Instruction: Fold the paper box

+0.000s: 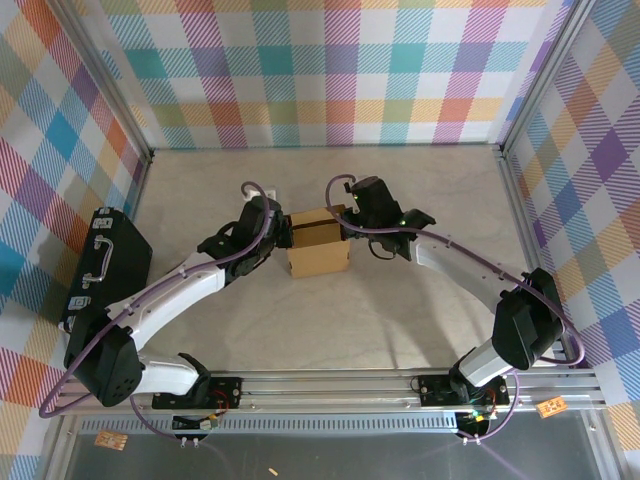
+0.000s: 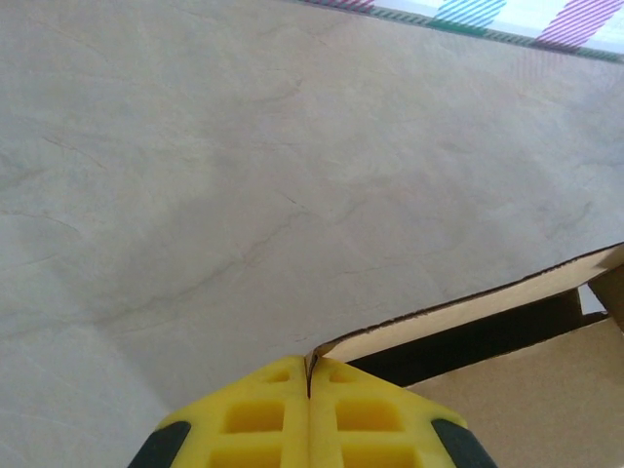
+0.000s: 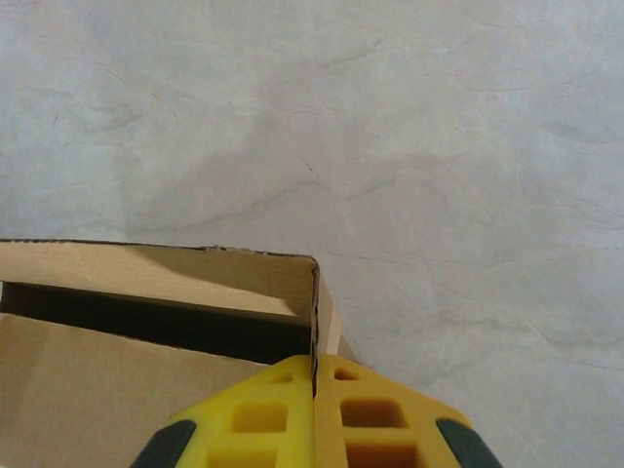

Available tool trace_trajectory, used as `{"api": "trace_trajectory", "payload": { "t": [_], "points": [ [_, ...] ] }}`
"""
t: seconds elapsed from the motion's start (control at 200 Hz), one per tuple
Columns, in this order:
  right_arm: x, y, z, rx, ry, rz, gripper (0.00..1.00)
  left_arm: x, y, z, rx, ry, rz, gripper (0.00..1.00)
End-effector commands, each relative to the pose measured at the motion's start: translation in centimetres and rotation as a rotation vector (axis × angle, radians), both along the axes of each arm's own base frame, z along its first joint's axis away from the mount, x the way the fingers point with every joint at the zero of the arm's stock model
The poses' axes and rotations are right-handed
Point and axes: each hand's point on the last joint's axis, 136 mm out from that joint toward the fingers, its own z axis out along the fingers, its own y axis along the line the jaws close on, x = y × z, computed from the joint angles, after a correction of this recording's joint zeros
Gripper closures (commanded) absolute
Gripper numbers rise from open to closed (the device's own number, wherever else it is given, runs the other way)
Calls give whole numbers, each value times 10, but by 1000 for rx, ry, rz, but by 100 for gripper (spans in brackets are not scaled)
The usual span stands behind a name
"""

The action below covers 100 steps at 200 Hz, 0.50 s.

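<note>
**Two robot claws pinch the far corners of a nearly formed cardboard box**

Overhead view: a small brown paper box [image 1: 318, 245] sits in the middle of a pale marbled table [image 1: 420, 190]. Both robot arms reach in toward it from the near edge. The left claw [image 1: 284, 231] meets the box's far left corner and the right claw [image 1: 349, 222] meets its far right corner. A black case [image 1: 104, 268] with a handle lies well to the left of the box, untouched.

Left wrist view: the left claw [image 2: 310, 378] is clenched, its yellow jaws pressed together on a thin cardboard edge at the box's corner. The box [image 2: 517, 395] extends to the right of the claw. It shows an upright wall, a dark gap behind that wall, and a flat panel nearer the camera.

Right wrist view: the right claw [image 3: 314, 375] is likewise clenched on the corner where two of the box's walls meet. The box [image 3: 136, 385] lies to the left of the claw, again with a dark slot between the far wall and the flat panel.

Progress (a judgement from how things lie): most of the folding looks done, since the sheet already stands as a square box with raised walls. The dark slot along the far side suggests that the far wall or top flap is not yet tucked home. What seems left is closing that gap and pressing the last flap into place.
</note>
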Motion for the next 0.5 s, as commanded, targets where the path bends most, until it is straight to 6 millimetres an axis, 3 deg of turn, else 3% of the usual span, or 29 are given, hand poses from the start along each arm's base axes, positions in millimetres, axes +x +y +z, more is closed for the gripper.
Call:
{"api": "trace_trajectory", "payload": {
  "t": [0.0, 0.3, 0.495],
  "points": [
    [-39, 17, -37, -18, 154, 104, 100, -26, -37, -23, -77, 134, -106, 100],
    [-43, 17, -42, -17, 162, 107, 100, -31, -36, -48, -49, 181, -62, 100],
    [-45, 18, -47, -22, 171, 112, 100, -28, -42, -44, -58, 173, -46, 100]
  ]
}}
